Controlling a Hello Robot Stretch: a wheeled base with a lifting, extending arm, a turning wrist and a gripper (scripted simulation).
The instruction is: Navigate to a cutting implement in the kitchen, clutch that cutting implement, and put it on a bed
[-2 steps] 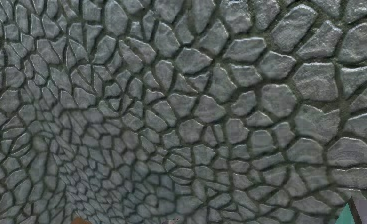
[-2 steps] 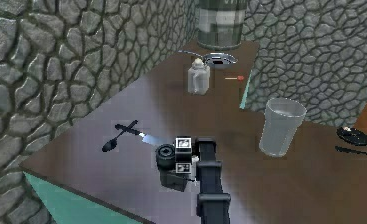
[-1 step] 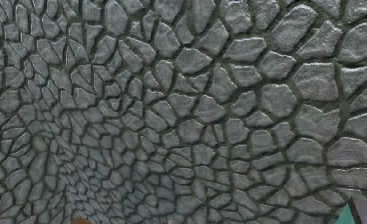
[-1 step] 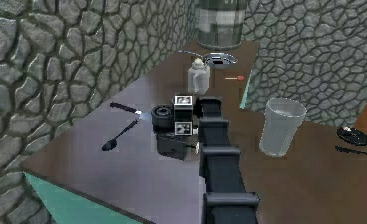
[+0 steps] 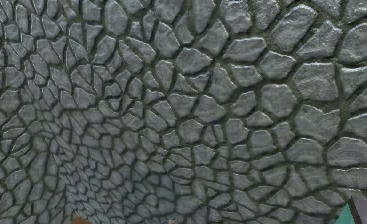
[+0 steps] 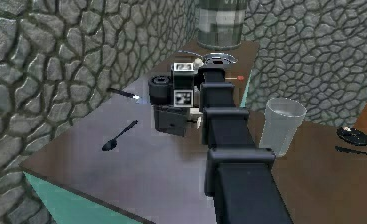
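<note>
Two slim utensils lie on the brown counter (image 6: 141,165) near my gripper (image 6: 165,120): a dark-handled, pale-tipped knife (image 6: 121,93) at its ten o'clock and a black spoon (image 6: 119,135) at eight. I cannot tell whether the gripper holds anything. A glass (image 6: 284,125) stands at three.

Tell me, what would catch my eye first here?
The cobbled grey stone wall looms close in the forward view. In the arm side view, a dark arm reaches over a brown countertop, its end effector near a dark spoon-like utensil, with a clear glass standing right of the arm.
</note>
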